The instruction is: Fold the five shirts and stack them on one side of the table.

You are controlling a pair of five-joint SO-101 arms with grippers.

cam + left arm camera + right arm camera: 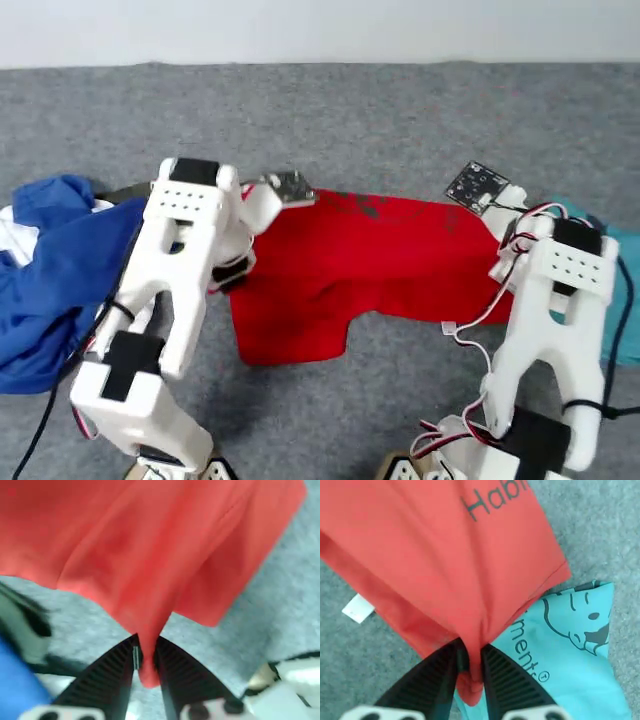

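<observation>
Red shirt (350, 260) pinched by left end effector (146, 641), right end effector (470, 647).

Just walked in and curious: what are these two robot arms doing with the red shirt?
Both arms hold the red shirt, spread on the grey table. The left gripper is shut on a pinch of cloth at one side, the right gripper at the other. A blue shirt lies bunched at the left; a teal shirt at the right by the red one's edge.

Lettered red shirt (340, 270), blue shirt (50, 270), cartoon-printed turquoise shirt (570, 645)
</observation>
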